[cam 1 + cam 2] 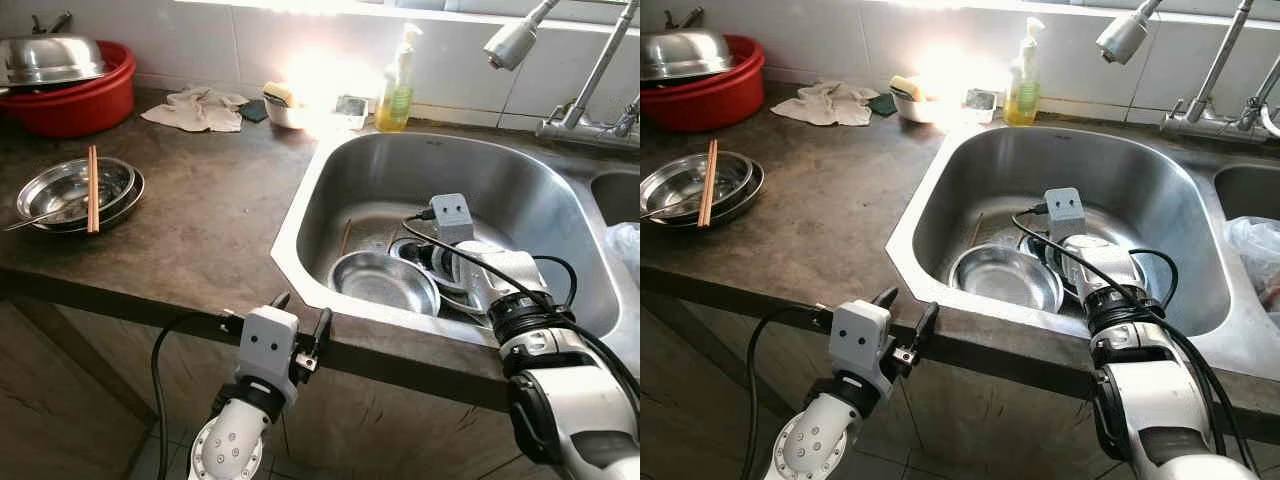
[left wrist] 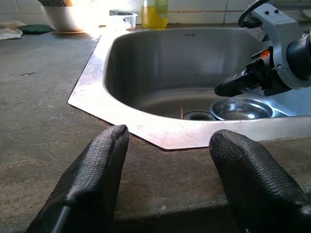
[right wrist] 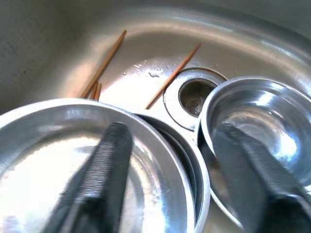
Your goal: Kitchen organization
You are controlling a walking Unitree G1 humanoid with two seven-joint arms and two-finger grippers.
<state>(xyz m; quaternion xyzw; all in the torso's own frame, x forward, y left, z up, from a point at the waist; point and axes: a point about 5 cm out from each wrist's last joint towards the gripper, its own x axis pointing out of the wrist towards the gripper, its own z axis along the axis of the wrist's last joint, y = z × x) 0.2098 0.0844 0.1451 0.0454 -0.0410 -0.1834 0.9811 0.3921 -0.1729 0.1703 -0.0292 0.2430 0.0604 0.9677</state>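
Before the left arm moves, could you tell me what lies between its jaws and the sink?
Only bare dark countertop, as the left wrist view shows, up to the sink rim.

Red basin (image 1: 75, 100) cut off at edge

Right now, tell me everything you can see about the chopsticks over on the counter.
The chopsticks are a pair of slim, reddish-brown wooden-looking sticks lying side by side, flat across the rims of the stacked steel bowls on the dark countertop, left of the sink. They point toward the wall and touch only the bowls.
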